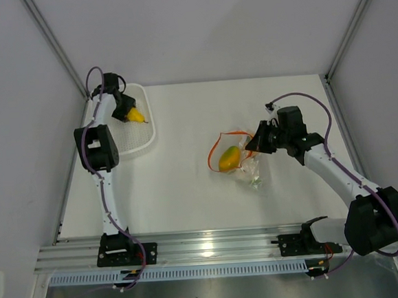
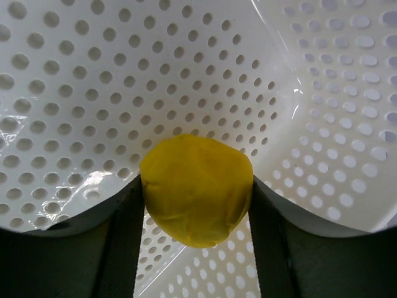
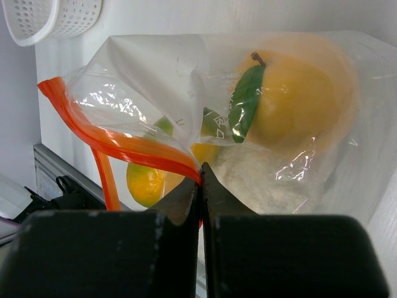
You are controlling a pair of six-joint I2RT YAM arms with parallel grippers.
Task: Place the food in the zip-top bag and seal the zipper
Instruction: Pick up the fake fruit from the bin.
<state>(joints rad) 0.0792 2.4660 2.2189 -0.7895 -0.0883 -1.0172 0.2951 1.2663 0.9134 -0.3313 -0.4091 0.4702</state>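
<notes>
Left claw (image 1: 126,112) is down in the white basket (image 2: 74,93) at the far left, fingers pressed against both sides of the yellow fruit (image 2: 197,189). In the middle of the desk (image 1: 188,191), the right claw (image 3: 200,180) pinches the zip-top bag (image 3: 155,68) tight by its orange zipper (image 3: 111,146), with an orange fruit (image 3: 291,99) and other food inside.

The left arm (image 1: 105,177) stretches forward, the left claw (image 2: 196,186) clasping a yellow fruit (image 1: 136,116), and the right arm (image 1: 331,169) bends inward, the right claw (image 3: 200,171) pinched tight on the zip-top bag (image 3: 155,74).

white perforated basket (image 1: 140,136) on table's (image 1: 203,111) far-left corner
</notes>
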